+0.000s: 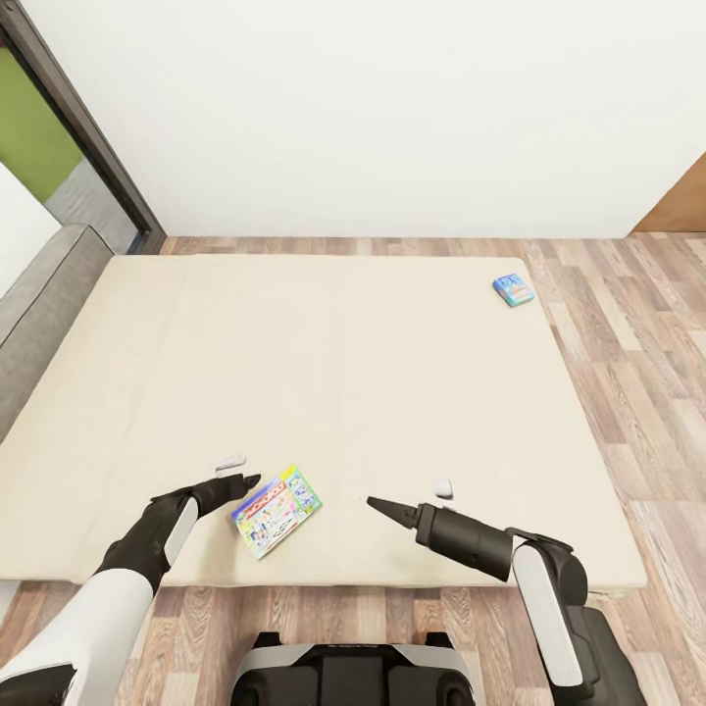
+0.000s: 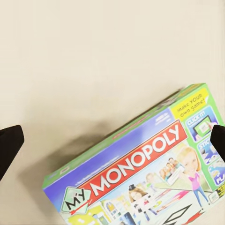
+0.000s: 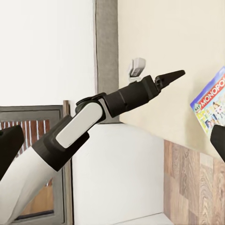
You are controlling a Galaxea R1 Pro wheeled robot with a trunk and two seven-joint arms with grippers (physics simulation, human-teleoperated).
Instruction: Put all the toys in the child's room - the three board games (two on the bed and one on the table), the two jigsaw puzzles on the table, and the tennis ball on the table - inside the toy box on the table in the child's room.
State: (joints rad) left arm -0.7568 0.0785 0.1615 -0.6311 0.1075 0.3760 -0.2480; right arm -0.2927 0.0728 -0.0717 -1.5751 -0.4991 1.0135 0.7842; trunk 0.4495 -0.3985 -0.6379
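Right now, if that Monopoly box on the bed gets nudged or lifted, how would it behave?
The Monopoly box looks flat and rigid, so it would probably slide rather than roll or tip. Lying flat on the soft cream bed, its edges may be hard to get under. It seems light for its size.

Both arms reach forward over the bed's [image 1: 324, 373] near edge. The left gripper [image 1: 238, 482] hovers at the near-left side, fingers spread wide apart. The right gripper [image 1: 384, 507] points leftward from the near-right side, fingers wide.
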